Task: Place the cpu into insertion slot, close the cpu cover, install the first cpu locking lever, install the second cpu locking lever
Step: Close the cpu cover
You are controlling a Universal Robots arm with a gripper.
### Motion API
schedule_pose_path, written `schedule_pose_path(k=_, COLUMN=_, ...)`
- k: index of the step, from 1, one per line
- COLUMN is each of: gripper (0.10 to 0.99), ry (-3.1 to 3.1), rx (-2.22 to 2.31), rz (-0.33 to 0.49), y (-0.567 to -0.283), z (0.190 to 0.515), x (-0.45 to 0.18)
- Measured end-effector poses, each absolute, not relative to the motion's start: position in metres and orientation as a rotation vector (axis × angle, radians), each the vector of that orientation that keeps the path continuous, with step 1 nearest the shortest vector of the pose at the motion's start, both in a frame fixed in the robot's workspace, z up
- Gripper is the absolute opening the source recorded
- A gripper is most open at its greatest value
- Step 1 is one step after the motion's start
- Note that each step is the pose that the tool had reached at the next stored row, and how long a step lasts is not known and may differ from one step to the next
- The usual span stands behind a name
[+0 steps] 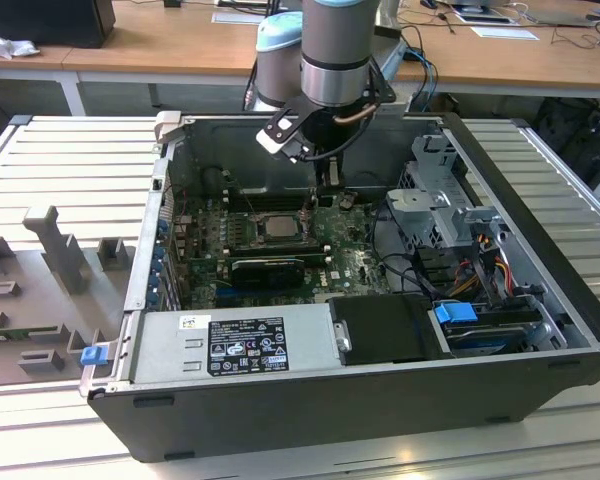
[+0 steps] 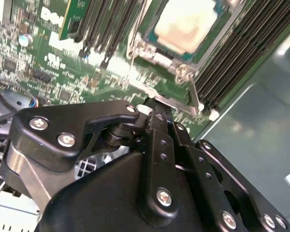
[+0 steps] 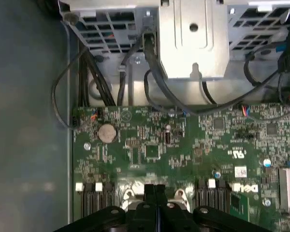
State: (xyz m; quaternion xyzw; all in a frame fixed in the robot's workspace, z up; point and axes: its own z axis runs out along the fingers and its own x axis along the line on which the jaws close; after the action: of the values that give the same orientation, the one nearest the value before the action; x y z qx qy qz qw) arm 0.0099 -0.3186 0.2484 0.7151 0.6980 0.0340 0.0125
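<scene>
— Where is the arm?

— It reaches down into the open black tower case (image 1: 380, 410). Its black metal gripper (image 1: 312, 208) stands upright over the green motherboard (image 3: 150, 140), at the edge of the insertion slot (image 1: 246, 230), the square dark-framed metal socket in the middle of the board. In the exterior view it is on the socket's right side.

— And the pincer?

— In both wrist views the two fingers (image 3: 149, 191) are drawn together with no gap between them. Their tips are right at the socket's metal rim. Whether anything thin is nipped between them cannot be told.

— Where is the chip?

— The cpu (image 2: 188, 24), a small flat square plate of pale silvery-beige, sits in the slot, near the fingertips. The cpu cover (image 2: 166, 58), a thin grey metal frame plate, appears to lie flat around it, and the plate shows through its square window.

— What else is near the socket?

— Long black memory slots (image 2: 234, 53) run beside the socket, and a round silver coin battery (image 3: 106, 132) sits further off on the board.
</scene>
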Motion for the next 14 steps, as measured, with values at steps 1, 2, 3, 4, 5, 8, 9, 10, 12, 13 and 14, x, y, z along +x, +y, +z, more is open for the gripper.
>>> schedule_pose_path(k=1, gripper=0.106, ry=2.177, rx=2.228, rz=0.106, y=-0.319, z=0.248, x=0.003)
schedule_pose_path(k=2, gripper=0.106, ry=2.178, rx=2.227, rz=0.106, y=-0.319, z=0.247, x=-0.003)
schedule_pose_path(k=3, gripper=0.106, ry=2.178, rx=2.226, rz=0.106, y=-0.319, z=0.246, x=-0.005)
schedule_pose_path(k=4, gripper=0.106, ry=2.179, rx=2.226, rz=0.106, y=-0.319, z=0.244, x=-0.007)
schedule_pose_path(k=5, gripper=0.106, ry=2.179, rx=2.226, rz=0.106, y=-0.319, z=0.242, x=-0.009)
schedule_pose_path(k=8, gripper=0.106, ry=2.181, rx=2.224, rz=0.106, y=-0.319, z=0.235, x=-0.012)
schedule_pose_path(k=9, gripper=0.106, ry=2.182, rx=2.223, rz=0.106, y=-0.319, z=0.232, x=-0.013)
schedule_pose_path(k=10, gripper=0.106, ry=2.184, rx=2.221, rz=0.106, y=-0.319, z=0.231, x=-0.016)
schedule_pose_path(k=12, gripper=0.106, ry=2.188, rx=2.217, rz=0.106, y=-0.319, z=0.231, x=-0.021)
schedule_pose_path(k=13, gripper=0.106, ry=2.188, rx=2.217, rz=0.106, y=-0.319, z=0.231, x=-0.023)
schedule_pose_path(k=14, gripper=0.106, ry=2.189, rx=2.217, rz=0.106, y=-0.319, z=0.231, x=-0.024)
